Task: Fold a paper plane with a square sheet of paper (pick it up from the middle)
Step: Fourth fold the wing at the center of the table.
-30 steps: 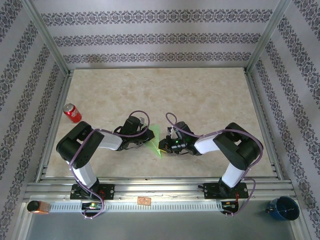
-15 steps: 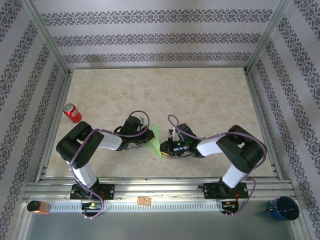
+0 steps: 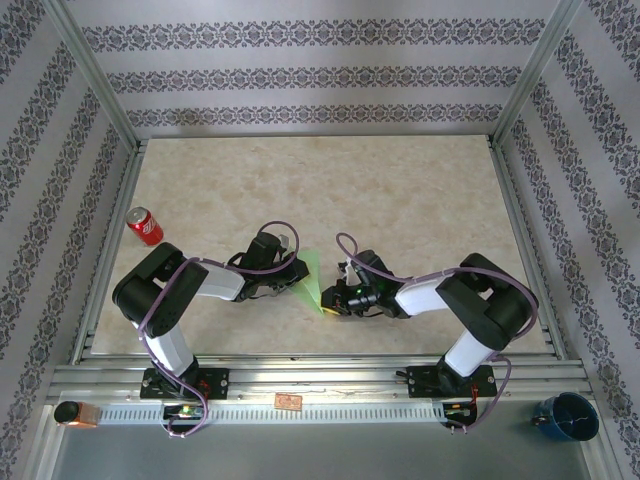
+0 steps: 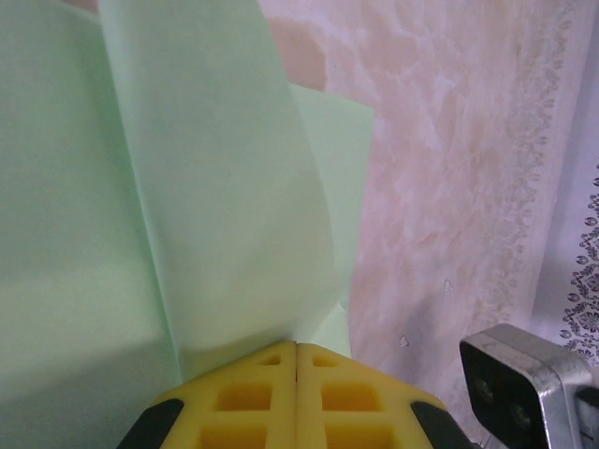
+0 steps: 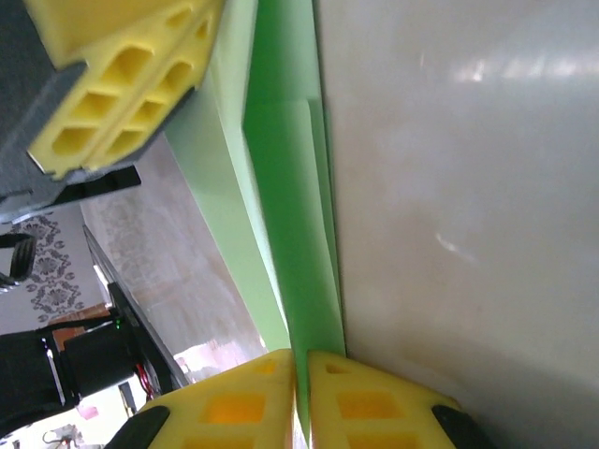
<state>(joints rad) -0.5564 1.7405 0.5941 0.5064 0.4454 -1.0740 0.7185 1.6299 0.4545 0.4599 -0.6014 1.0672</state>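
The paper (image 3: 312, 282), folded into a narrow layered wedge, sits between both arms at the near middle of the surface (image 3: 400, 190). The left gripper (image 4: 297, 348) jaws clamp one edge. The right gripper (image 5: 301, 360) jaws are part open around the creased end. Judgement: early folds are done; wing folds remain.

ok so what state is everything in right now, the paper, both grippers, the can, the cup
paper: partly folded, layers overlapping, pinched by the left gripper, not yet a plane
left gripper: shut on the paper
right gripper: part open around the paper
can: by the table's left edge, apart from the arms; upright or lying, cannot tell
cup: mouth up, off the table, right of the right arm's base
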